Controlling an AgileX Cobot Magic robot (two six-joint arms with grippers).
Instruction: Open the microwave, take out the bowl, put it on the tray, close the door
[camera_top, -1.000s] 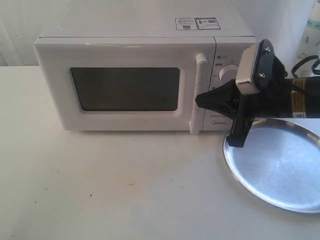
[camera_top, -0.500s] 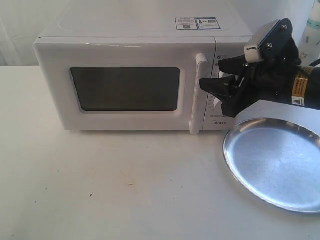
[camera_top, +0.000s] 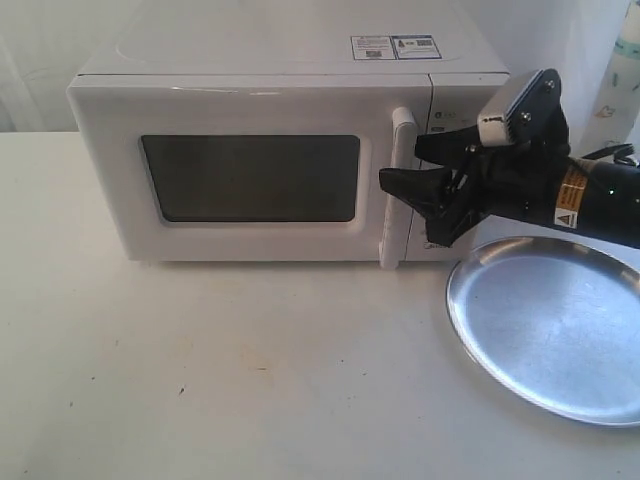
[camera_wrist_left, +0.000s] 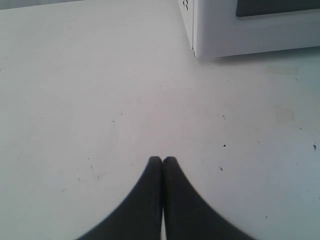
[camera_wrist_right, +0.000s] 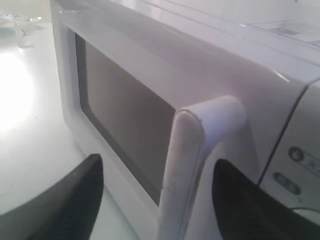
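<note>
One white microwave (camera_top: 270, 70) at the back edge of the surface (camera_top: 200, 380), one door (camera_top: 110, 180), one dark window (camera_top: 250, 178), one vertical bar handle (camera_top: 399, 215), two stickers (camera_top: 373, 47) on its top, one round silver tray (camera_top: 560, 340) at the right edge, two grippers, one right gripper (camera_top: 402, 165) and one left gripper (camera_wrist_left: 162, 160)

Print on the stickers (camera_top: 395, 47) atop the microwave (camera_top: 250, 100) is too small to read.

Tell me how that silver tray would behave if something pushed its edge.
The tray looks like thin, shiny metal, so probably stiff and light for its width. Lying flat on the table, it would likely slide rather than tip. Its shallow rim gives little to grip.
</note>
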